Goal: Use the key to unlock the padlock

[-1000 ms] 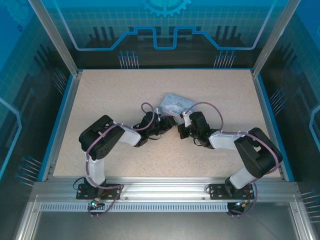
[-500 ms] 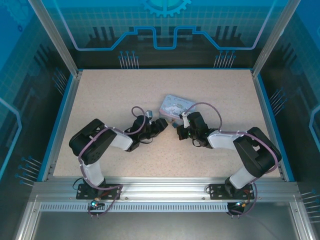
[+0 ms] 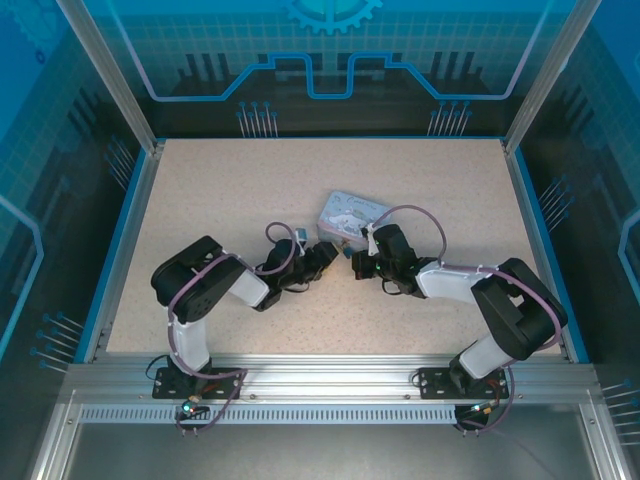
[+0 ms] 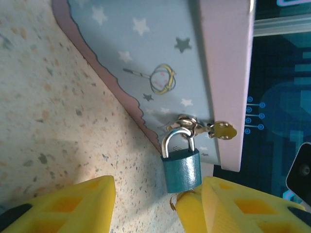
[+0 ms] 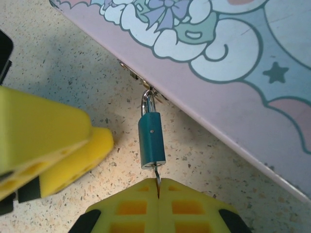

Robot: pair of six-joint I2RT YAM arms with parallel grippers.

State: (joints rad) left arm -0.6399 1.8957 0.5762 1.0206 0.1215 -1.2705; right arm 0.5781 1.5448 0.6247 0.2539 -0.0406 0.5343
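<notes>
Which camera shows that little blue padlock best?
The right wrist view: the padlock hangs fully visible from the tin box, the key at its base. The left wrist view shows it nearly as well, lower in frame. From above it's a speck.

Teal padlock (image 5: 151,141), pale-blue star-printed tin (image 4: 146,48), speckled beige table (image 4: 48,97)

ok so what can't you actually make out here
The key, right wrist view: a thin sliver shows under the padlock; the rest is pinched between the right fingers.
Padlock's underside: seen only at a slant in the right wrist view, so how deep the key sits can't be told.
Top view: padlock and key too small to pick out.
The tin: cut off by frame edges in both wrist views.
</notes>
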